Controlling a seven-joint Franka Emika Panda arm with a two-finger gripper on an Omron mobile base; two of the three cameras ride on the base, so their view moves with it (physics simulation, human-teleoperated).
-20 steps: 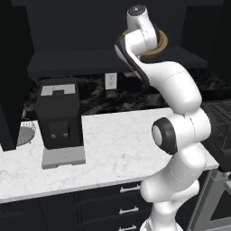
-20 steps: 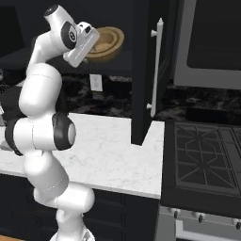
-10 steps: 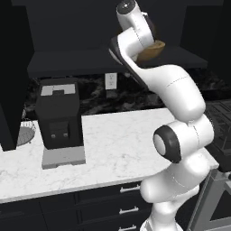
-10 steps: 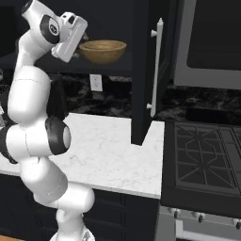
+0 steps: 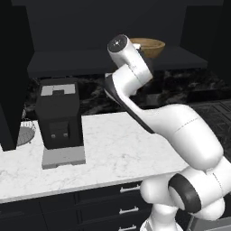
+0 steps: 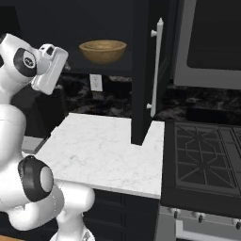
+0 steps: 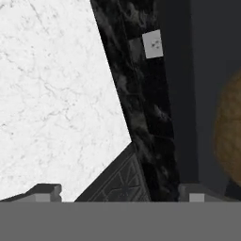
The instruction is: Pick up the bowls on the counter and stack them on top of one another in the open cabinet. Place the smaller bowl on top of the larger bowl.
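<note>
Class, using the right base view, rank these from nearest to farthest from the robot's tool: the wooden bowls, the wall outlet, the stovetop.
1. Wooden bowls, on the cabinet shelf right of the tool.
2. Wall outlet, lower on the backsplash.
3. Stovetop, far right.

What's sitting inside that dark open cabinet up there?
Two wooden bowls, the smaller nested in the larger, rest upright on the open cabinet shelf.

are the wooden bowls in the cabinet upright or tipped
Upright: the wooden bowls sit rim-up and level on the open cabinet shelf, apart from the arm.
</note>
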